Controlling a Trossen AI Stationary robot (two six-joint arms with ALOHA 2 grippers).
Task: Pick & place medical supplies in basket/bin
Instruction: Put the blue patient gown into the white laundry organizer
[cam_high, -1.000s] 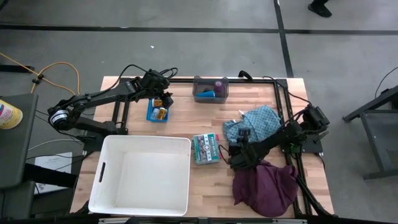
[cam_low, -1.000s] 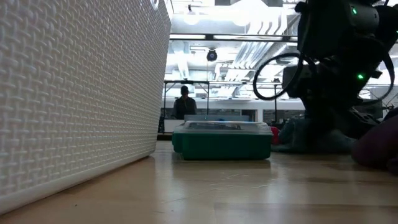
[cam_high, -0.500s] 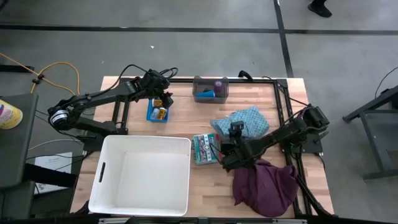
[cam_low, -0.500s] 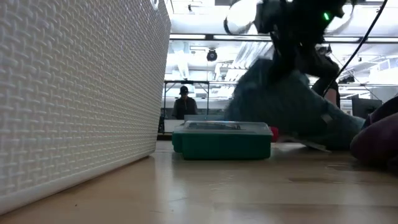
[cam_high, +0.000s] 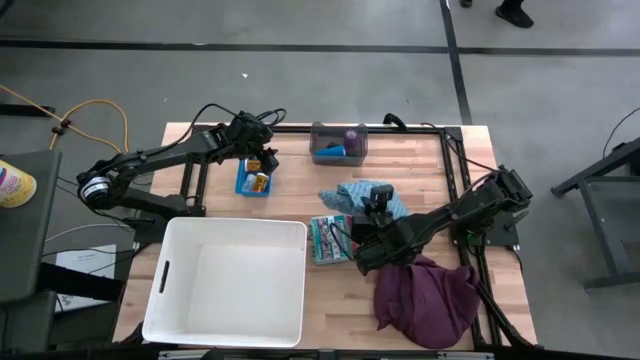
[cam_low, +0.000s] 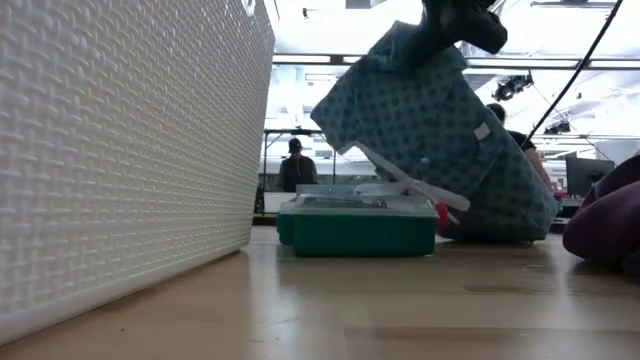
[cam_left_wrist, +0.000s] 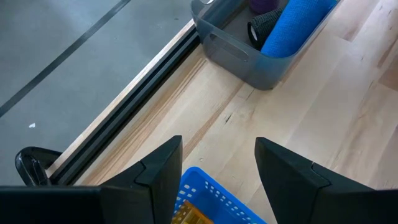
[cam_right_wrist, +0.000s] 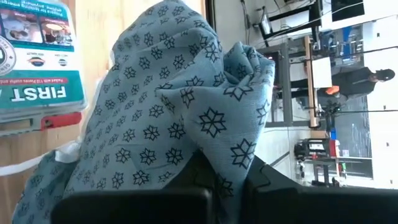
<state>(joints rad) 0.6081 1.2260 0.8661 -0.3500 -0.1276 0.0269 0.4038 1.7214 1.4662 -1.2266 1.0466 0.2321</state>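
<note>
My right gripper (cam_high: 380, 196) is shut on the teal patterned cloth (cam_high: 352, 198) above the table's middle, next to the green first-aid box (cam_high: 328, 238). In the low view the cloth (cam_low: 440, 130) hangs from the gripper (cam_low: 462, 22). The maroon cloth (cam_high: 425, 293) lies heaped at the near right. My left gripper (cam_high: 262, 160) is open over a small blue basket (cam_high: 257, 182) with the orange bottles (cam_high: 259, 180). The blue roll (cam_left_wrist: 292, 25) and the purple roll (cam_left_wrist: 264, 5) lie in a grey bin (cam_high: 338, 143). My right gripper pinches a bunched fold of the teal cloth (cam_right_wrist: 214, 146) between its two fingers, several layers gathered together. The fingers come from above, pointing more sideways than down. The cloth hangs below the fingers in a loose cone, and its lower end (cam_low: 505, 210) lies on the table behind the first-aid box.
A large white basket (cam_high: 225, 280) stands at the near left; its woven wall (cam_low: 120, 150) fills the left of the low view. The first-aid box (cam_low: 357, 225) lies between it and the cloths. A person stands far off in the room (cam_low: 296, 165).
My right gripper has risen and gone toward the table's left with the teal cloth. The cloth, spread flat a second ago, is now gathered and drawn up into a hanging bunch, shifted left toward the first-aid box, with its lower end still down.
</note>
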